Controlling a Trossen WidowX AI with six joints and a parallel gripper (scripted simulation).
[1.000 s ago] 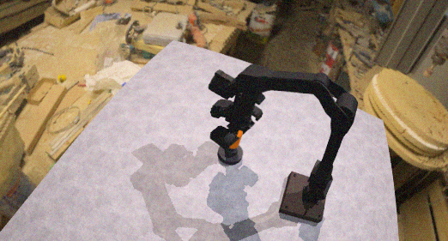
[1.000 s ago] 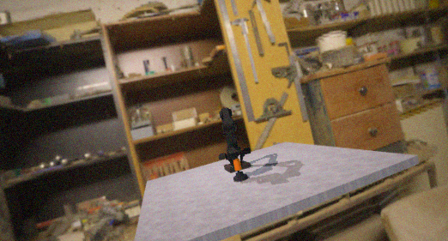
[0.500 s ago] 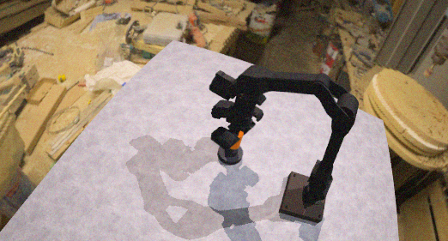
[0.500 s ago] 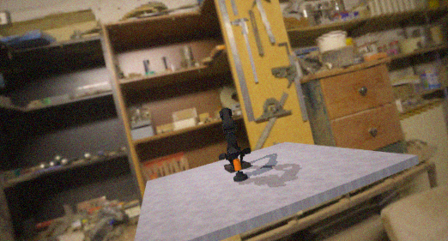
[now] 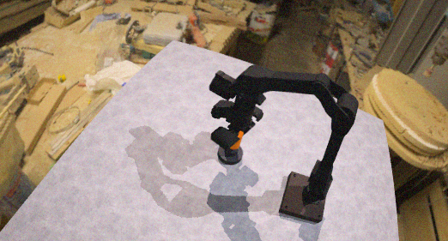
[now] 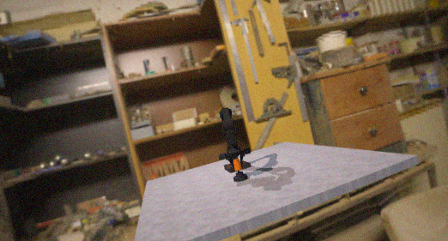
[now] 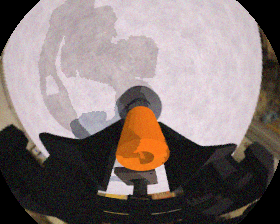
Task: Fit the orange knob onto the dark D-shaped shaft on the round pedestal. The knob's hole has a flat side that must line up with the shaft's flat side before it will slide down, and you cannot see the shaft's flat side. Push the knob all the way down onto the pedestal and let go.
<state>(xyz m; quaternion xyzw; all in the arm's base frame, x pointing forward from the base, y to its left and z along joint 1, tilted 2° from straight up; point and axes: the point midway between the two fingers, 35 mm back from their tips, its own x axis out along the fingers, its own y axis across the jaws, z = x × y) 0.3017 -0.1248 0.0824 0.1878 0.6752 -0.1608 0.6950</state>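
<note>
The orange knob [image 5: 238,143] [image 6: 237,164] [image 7: 142,131] is upright between the fingers, over the dark round pedestal [image 5: 229,160] [image 6: 240,179] [image 7: 155,102]. My gripper [image 7: 140,123] is shut on the knob, one finger on each side of it. In the wrist view the knob's far end covers the middle of the pedestal. The pedestal's disc stands clear of the knob's lower end, with a short dark part between them in the exterior view. The shaft's flat side and the inside of the knob's hole are hidden, and I cannot tell how far the shaft is in the hole.
The pedestal stands on the pale table top [image 5: 129,105] [image 6: 193,212] [image 7: 201,75]. The arm's brown base plate [image 5: 293,199] is at the right in the top view. Shadows of the arm fall across the table around the pedestal. Workshop clutter and shelves lie beyond the table's edges.
</note>
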